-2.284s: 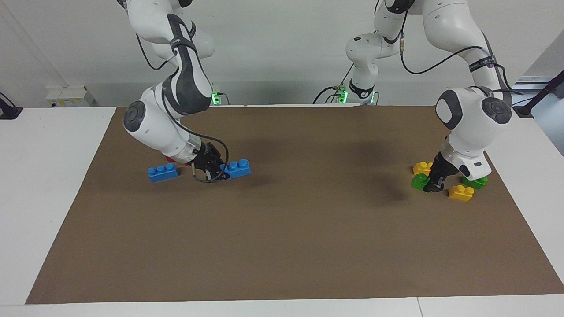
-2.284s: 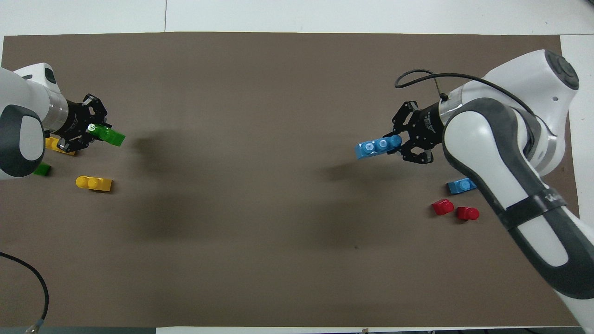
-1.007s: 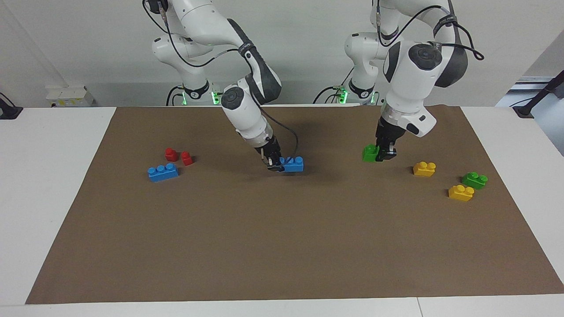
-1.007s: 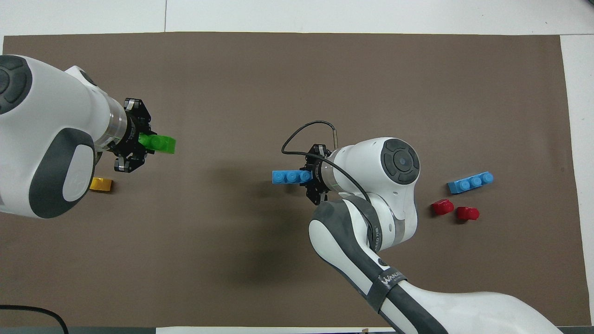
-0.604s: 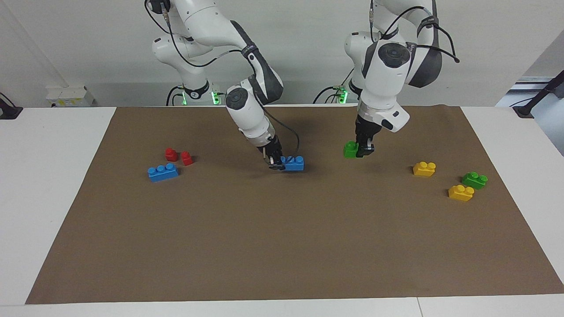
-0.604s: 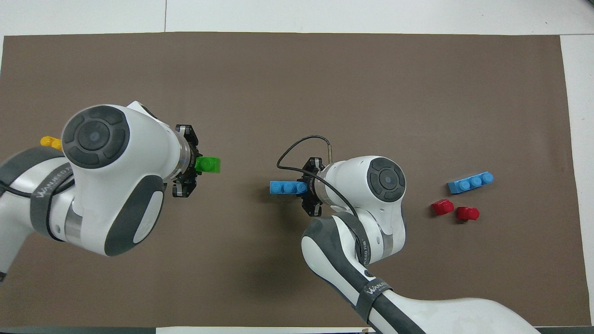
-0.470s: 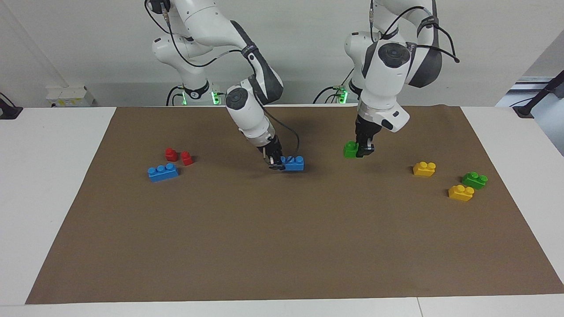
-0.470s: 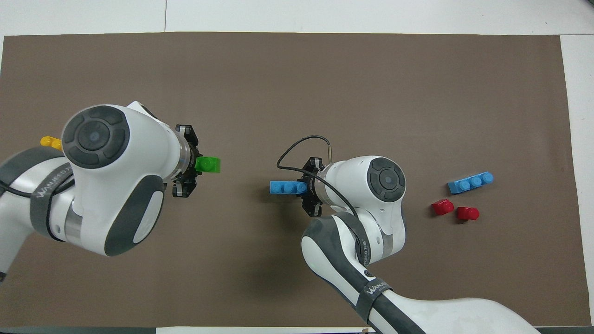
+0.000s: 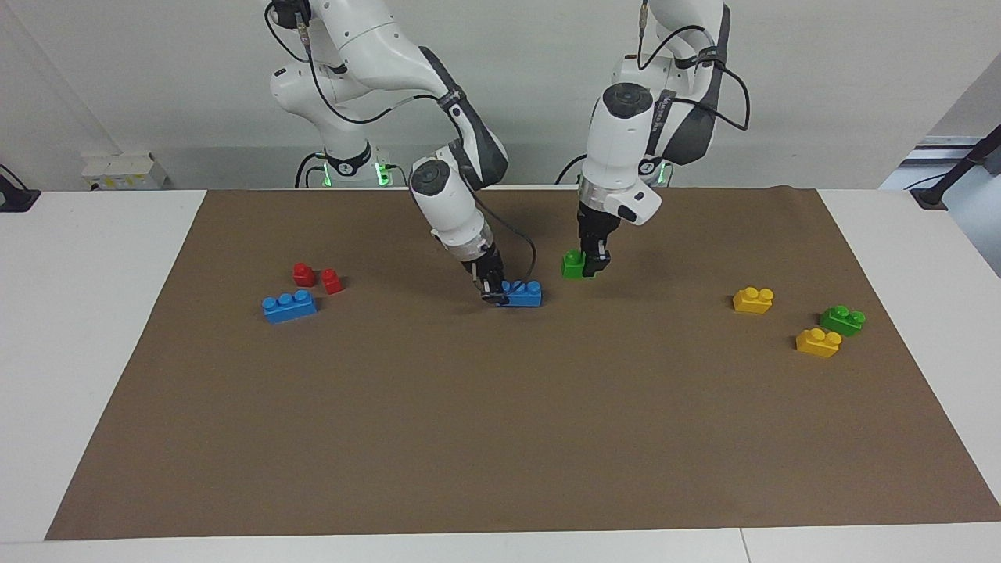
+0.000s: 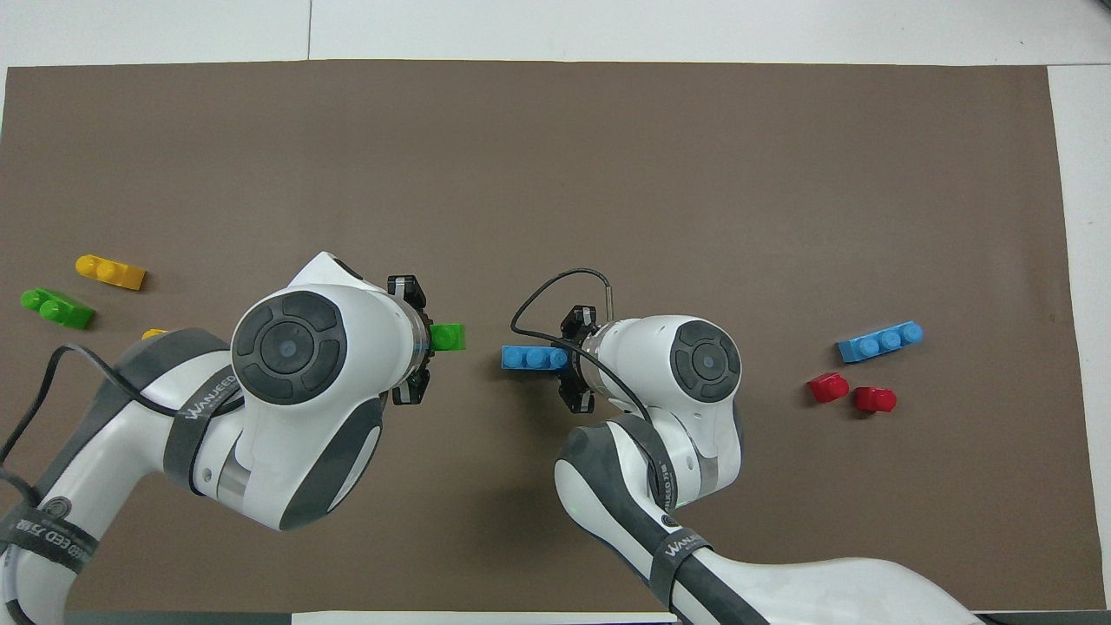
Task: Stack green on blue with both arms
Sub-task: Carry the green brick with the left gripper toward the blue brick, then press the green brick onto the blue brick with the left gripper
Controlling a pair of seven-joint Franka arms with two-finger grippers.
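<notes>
My right gripper is shut on one end of a blue three-stud brick, which sits low at the middle of the brown mat; it also shows in the overhead view. My left gripper is shut on a green two-stud brick and holds it well above the mat, beside the blue brick toward the left arm's end, with a small gap between them. A second blue brick and a second green brick lie loose on the mat.
Two small red bricks lie by the loose blue brick at the right arm's end. Two yellow bricks lie by the loose green brick at the left arm's end. The brown mat covers the table.
My left gripper has carried the green brick from the left arm's end toward the middle, close to the held blue brick. My right gripper has brought the blue brick to the middle and now barely moves.
</notes>
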